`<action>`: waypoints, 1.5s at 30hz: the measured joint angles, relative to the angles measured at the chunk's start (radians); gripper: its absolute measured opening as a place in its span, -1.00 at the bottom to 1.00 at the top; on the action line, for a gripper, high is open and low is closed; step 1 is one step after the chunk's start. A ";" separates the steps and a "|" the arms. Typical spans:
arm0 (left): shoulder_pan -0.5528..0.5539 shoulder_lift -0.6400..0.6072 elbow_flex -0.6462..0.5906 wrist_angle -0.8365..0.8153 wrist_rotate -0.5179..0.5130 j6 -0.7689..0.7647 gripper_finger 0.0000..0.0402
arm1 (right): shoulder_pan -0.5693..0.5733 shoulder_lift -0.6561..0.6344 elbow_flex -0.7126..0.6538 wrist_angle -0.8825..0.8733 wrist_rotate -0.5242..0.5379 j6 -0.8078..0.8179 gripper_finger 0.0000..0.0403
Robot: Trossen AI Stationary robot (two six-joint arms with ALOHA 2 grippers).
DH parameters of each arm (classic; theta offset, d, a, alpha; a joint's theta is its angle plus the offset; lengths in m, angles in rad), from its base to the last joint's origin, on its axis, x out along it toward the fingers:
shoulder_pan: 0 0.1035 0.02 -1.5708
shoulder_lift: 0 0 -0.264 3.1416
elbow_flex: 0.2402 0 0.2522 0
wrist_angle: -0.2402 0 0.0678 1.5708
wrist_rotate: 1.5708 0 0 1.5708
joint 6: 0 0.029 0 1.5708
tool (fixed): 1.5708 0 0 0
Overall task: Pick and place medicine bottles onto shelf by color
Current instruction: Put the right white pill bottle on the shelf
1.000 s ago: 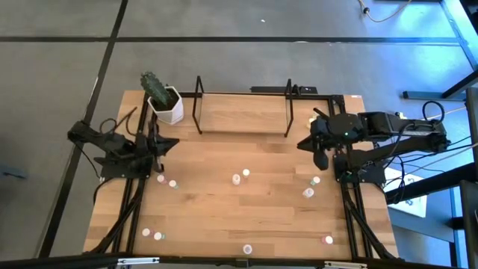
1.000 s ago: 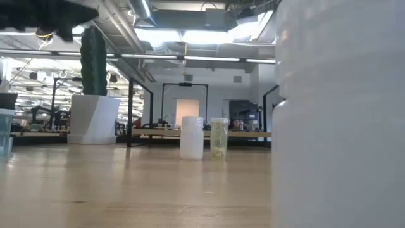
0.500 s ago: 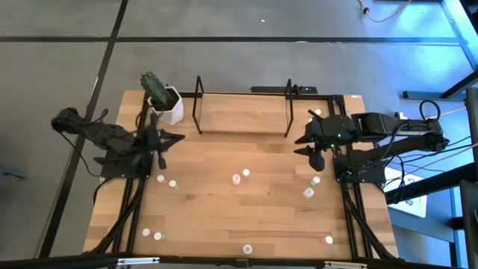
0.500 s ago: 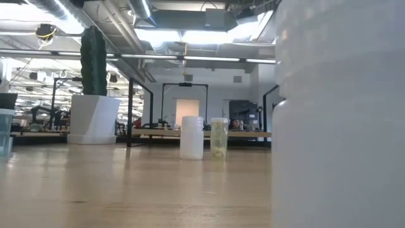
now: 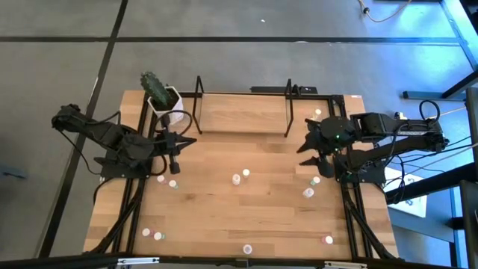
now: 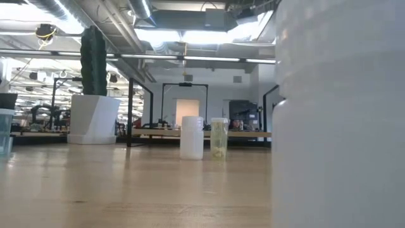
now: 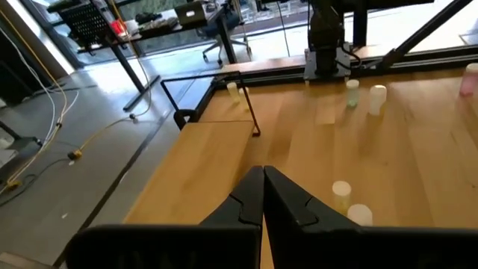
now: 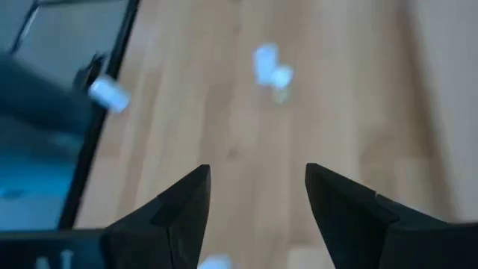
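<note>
The bottles (image 5: 236, 178) are tiny round tubes, whitish, with pale tops, and every one that can be made out is stood upright, long way up and down. Two are seen side by side near the middle of the table (image 5: 224, 217) – the same pair shows in the low view as a white one (image 6: 192, 137) and a see-through yellowish one (image 6: 219, 138). Two more (image 5: 308, 192) are found by the right gripper, two are set in the far right corner beside the shelf, two (image 5: 172, 184) are placed by the left gripper, and a few are spread along the near edge. One very close bottle (image 6: 338, 114) fills the right of the low view.

The shelf (image 5: 243, 119) is made of thin black wire with two upright end loops and a light wood floor, set along the far edge; nothing is seen on it. A white pot (image 5: 170, 108) with a green cactus is stood at its left end.

The left gripper (image 5: 176, 155) is held high over the table's left side, fingers pressed tight together, nothing between them. The right gripper (image 5: 315, 152) is held over the right side, fingers (image 8: 179, 205) spread apart, nothing held – smooth bare wood is seen between them
</note>
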 joint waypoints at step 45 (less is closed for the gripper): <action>0.184 0.280 0.278 -0.305 0.311 0.000 -1.00 | 0.271 0.326 -0.039 -0.256 0.020 -0.056 0.06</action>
